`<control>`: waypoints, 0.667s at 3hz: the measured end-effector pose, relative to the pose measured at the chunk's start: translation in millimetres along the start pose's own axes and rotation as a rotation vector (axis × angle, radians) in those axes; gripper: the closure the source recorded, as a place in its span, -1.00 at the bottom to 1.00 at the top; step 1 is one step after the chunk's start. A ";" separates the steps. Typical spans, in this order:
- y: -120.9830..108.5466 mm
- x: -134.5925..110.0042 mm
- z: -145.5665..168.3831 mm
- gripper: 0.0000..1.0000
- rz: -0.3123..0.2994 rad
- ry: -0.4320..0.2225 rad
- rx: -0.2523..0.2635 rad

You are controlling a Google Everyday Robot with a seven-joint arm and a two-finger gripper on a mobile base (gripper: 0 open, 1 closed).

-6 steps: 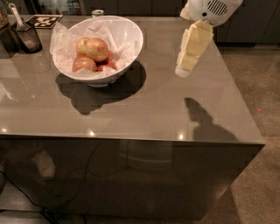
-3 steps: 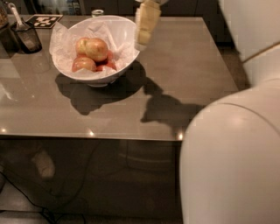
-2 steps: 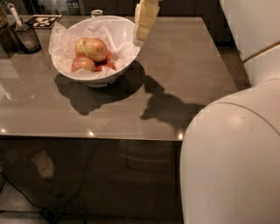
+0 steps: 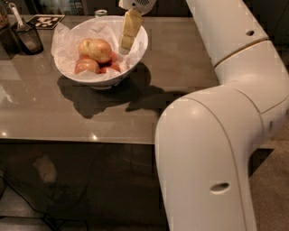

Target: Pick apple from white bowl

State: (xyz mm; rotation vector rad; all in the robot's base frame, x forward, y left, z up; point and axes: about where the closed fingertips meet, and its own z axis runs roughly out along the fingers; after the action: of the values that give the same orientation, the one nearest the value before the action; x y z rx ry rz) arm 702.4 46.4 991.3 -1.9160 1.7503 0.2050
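Note:
The white bowl (image 4: 97, 81), lined with crumpled white paper, stands at the back left of the grey table (image 4: 180, 67). The golden-yellow apple (image 4: 100, 49) lies on top of the pile in it, with redder apples (image 4: 86, 66) below and beside it. My gripper (image 4: 125, 43) hangs above the bowl's right half, its yellowish tip just to the right of the apple and over the paper. It holds nothing that I can see.
A small dark container with a utensil (image 4: 27, 38) stands at the far left, with a black-and-white marker tag (image 4: 45, 20) behind it. A small round lid (image 4: 101, 12) sits behind the bowl. My white arm (image 4: 216, 135) fills the right foreground.
The gripper has moved left from the bowl's right rim to above the bowl, near the golden-yellow apple. The apples and bowl have not moved.

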 end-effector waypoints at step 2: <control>-19.4 -8.3 41.3 -1.00 0.024 -0.042 -0.010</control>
State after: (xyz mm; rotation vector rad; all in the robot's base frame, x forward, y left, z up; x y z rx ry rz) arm 729.6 73.8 965.4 -1.8845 1.7487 0.2619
